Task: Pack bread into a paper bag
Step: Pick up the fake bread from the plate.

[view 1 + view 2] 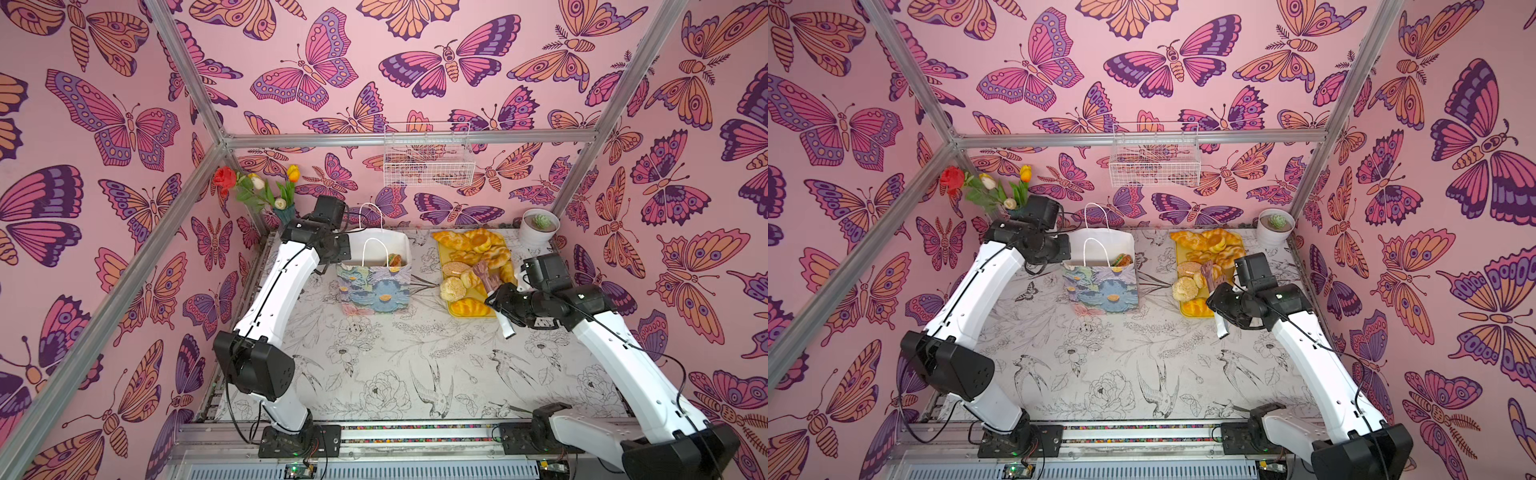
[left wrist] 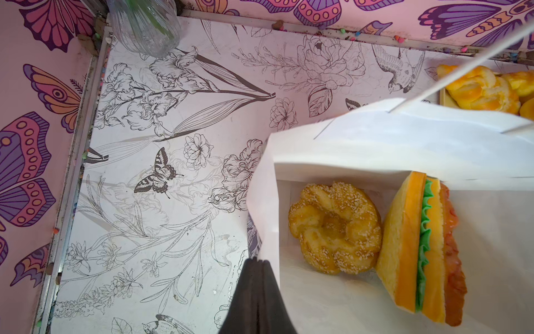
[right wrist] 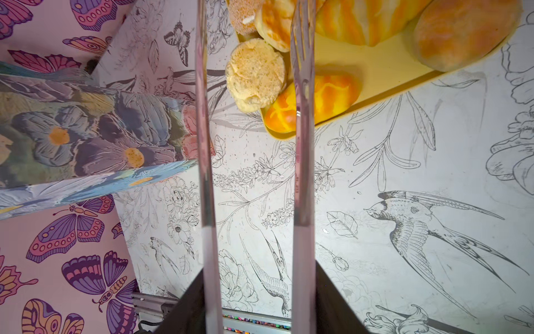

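Observation:
The paper bag point(image 1: 374, 286) point(image 1: 1100, 286) stands open at the back of the table, flower print outside point(image 3: 86, 130), white inside point(image 2: 375, 144). A sesame ring pastry point(image 2: 335, 228) and a layered sandwich point(image 2: 419, 245) lie in it. My left gripper point(image 2: 257, 264) point(image 1: 344, 252) is shut on the bag's left rim. More bread point(image 1: 469, 249) point(image 1: 1208, 245) is piled on the yellow tray point(image 3: 375, 72) right of the bag. My right gripper point(image 3: 257, 289) point(image 1: 500, 301) is shut on clear tongs point(image 3: 302, 144) point(image 1: 484, 274). Their arms stand apart, tips over the tray's rolls point(image 3: 255, 75).
A vase of flowers point(image 1: 284, 212) stands in the back left corner, close behind the left arm. A white pot with a succulent point(image 1: 539, 226) sits in the back right corner. A white wire basket point(image 1: 428, 160) hangs on the back wall. Metal frame rails edge the table.

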`<state>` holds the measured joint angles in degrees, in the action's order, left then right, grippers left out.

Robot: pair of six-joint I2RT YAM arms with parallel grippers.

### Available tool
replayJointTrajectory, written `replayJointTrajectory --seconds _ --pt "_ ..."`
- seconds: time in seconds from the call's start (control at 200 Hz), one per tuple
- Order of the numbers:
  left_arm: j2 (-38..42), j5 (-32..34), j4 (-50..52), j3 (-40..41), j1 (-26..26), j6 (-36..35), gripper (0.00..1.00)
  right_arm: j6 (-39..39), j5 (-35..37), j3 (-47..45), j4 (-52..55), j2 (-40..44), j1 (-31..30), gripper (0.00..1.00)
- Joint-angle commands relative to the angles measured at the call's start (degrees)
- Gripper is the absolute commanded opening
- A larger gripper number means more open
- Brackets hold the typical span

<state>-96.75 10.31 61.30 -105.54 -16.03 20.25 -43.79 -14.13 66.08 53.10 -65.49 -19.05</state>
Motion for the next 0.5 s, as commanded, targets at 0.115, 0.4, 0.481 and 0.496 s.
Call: replayJointTrajectory --seconds 0.115,0.4,0.481,0.496 --pt "1.4 0.9 0.4 1.7 0.4 0.8 0.05 -2.8 -2.5 -2.8 -4.5 -2.2 0.9 0.51" --pt "1.4 1.2 0.4 1.6 0.5 0.6 0.06 -4.0 -5.8 -3.2 -8.0 -5.9 1.3 0.53" --pt "1.4 1.3 0.4 1.7 0.5 0.5 0.06 -4.4 -7.0 -2.8 -8.2 -7.1 1.8 0.53" --pt "1.4 1.3 0.4 1.7 0.5 0.5 0.06 -4.5 -7.1 -2.8 -8.3 -7.3 1.9 0.53"
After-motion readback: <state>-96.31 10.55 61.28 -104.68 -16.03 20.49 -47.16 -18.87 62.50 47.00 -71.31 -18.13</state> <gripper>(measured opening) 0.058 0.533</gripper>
